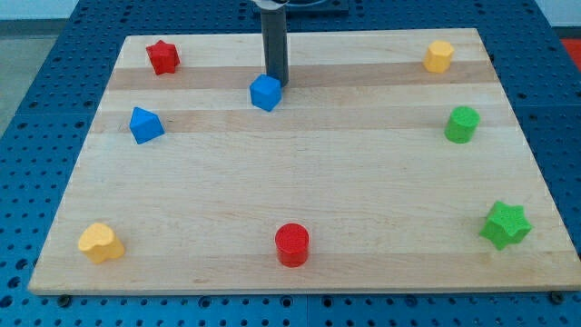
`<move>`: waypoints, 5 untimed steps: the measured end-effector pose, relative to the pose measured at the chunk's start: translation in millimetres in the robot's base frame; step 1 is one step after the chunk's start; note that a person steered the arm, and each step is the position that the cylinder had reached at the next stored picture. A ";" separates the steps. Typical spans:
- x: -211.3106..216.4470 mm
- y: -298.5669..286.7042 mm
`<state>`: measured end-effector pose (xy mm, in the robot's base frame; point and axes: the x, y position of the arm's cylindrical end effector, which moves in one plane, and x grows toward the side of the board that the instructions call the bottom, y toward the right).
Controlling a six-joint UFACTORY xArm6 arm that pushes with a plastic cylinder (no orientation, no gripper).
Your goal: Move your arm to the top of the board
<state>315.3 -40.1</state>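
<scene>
Beside blue cube [265, 93], my tip [277, 84].

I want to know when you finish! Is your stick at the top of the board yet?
Nearly. My tip is already in the board's upper part, right behind the blue cube, seemingly touching it. In hand: standing still. Left: the short bare strip up to the top edge, between the red star and the yellow block.
</scene>
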 end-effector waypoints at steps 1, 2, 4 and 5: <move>-5.8 0.7; -53.7 5.0; -102.8 23.4; -103.0 -29.3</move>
<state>212.3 -69.4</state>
